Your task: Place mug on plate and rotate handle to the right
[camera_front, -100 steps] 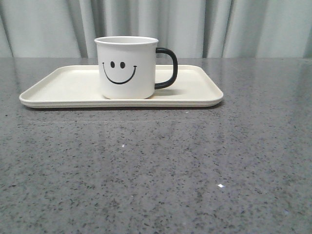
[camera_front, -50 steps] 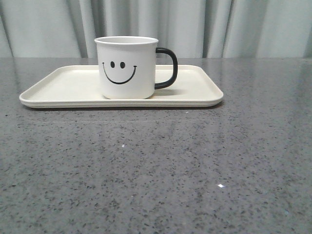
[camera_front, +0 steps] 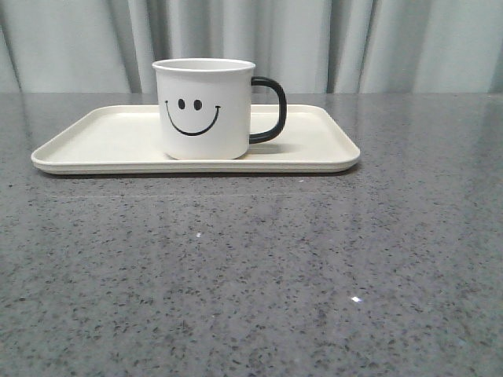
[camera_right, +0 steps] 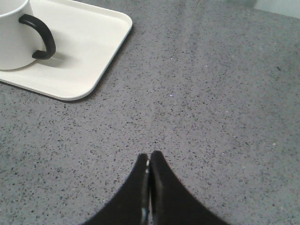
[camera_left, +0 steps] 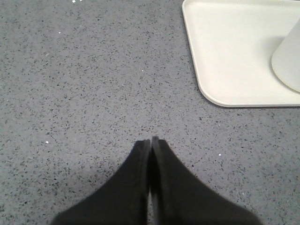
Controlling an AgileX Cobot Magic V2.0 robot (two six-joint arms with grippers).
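Left end effector [camera_left: 150, 140] clenched, right end effector [camera_right: 149, 154] clenched, mug [camera_front: 206, 110] upright on plate [camera_front: 102, 145]

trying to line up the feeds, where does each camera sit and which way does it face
Front: looks forward over the grey speckled table at the white smiley-face mug on the cream rectangular tray; no robot parts.
Left wrist: looks down past the shut left claw at the table; tray corner.
Right wrist: looks down past the shut right claw; black loop handle.
All three share mug and tray.
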